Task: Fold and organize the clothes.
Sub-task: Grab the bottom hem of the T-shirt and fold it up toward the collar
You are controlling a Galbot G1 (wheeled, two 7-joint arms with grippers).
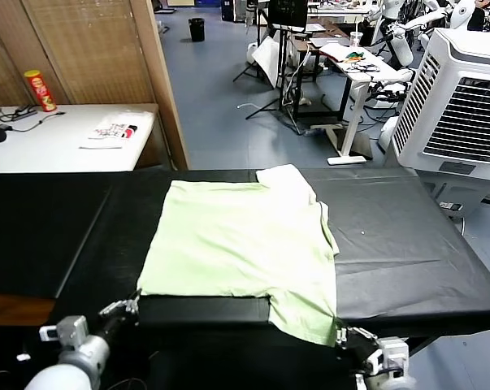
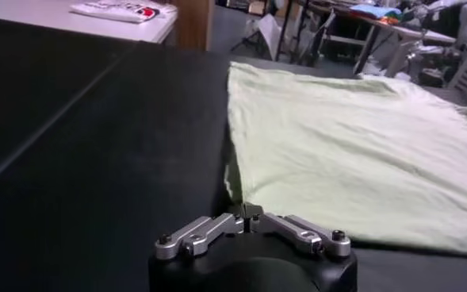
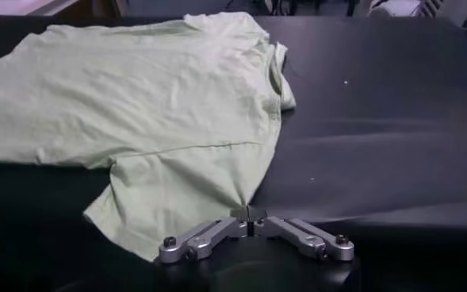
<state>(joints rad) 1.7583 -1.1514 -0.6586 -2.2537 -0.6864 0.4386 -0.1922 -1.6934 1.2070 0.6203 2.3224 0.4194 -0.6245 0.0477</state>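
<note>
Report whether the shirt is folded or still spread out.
Mostly spread. The shirt lies flat across the black table cover, one part draping over the near edge and a sleeve turned up at the far end; no finished fold shows.

A black surface (image 1: 407,244) fills the foreground, covered in smooth dark sheeting with a seam running along its left part. Behind it on the left stands a white desk (image 1: 58,138) carrying a red-and-yellow can (image 1: 40,89), a black cable (image 1: 13,122) and a printed leaflet (image 1: 113,130). A wooden partition (image 1: 82,49) with a slanted plank rises behind the desk. The floor (image 1: 220,122) is grey-blue. A black bin (image 1: 197,29) sits far back. In the middle distance a white-legged table (image 1: 354,89) holds clutter, with stands and cables beside it. At the right, a large white air cooler (image 1: 464,106) with louvred grilles stands near the surface.
</note>
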